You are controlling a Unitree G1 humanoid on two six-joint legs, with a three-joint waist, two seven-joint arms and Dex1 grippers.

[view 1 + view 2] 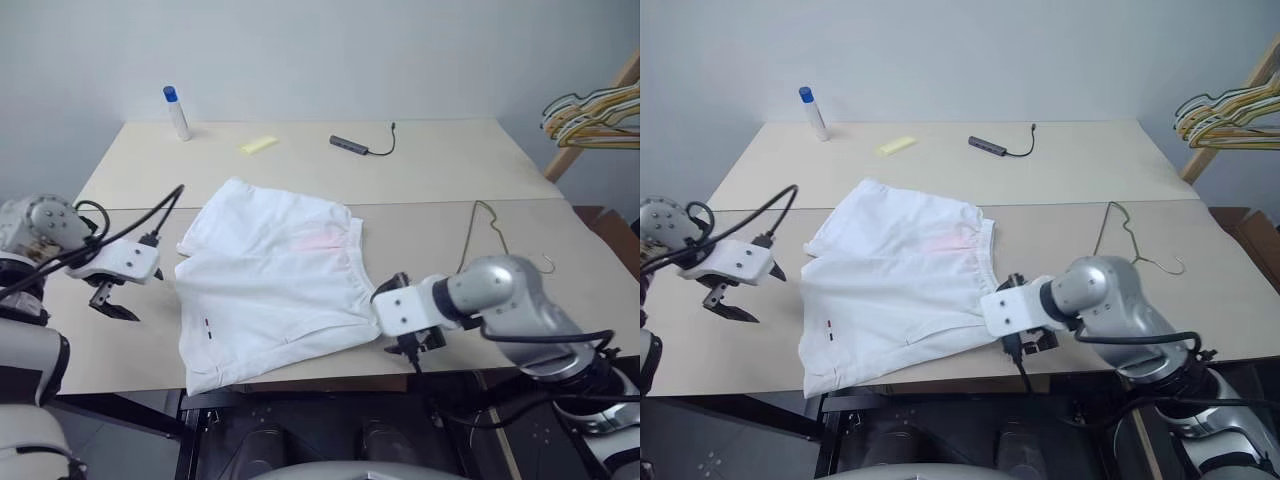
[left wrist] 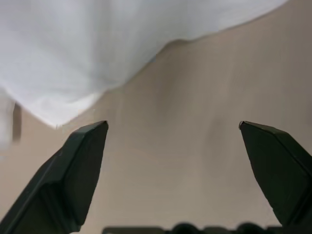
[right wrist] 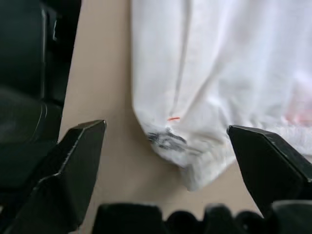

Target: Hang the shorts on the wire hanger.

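Shorts (image 1: 270,285) flat on table (image 1: 450,160)

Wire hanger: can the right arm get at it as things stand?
Probably yes. The wire hanger lies bare on the table beside the shorts, and the right gripper is open and empty.

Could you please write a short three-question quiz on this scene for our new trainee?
1. True or false: the shorts already hang on the wire hanger.
2. On which side of the shorts does the wire hanger lie: the robot's left or right?
3. Which is held by a gripper? A) the shorts B) the wire hanger C) nothing

Key
1. False: the shorts lie flat on the table, apart from the hanger.
2. The robot's right.
3. C: the left gripper and right gripper both stand open and empty.
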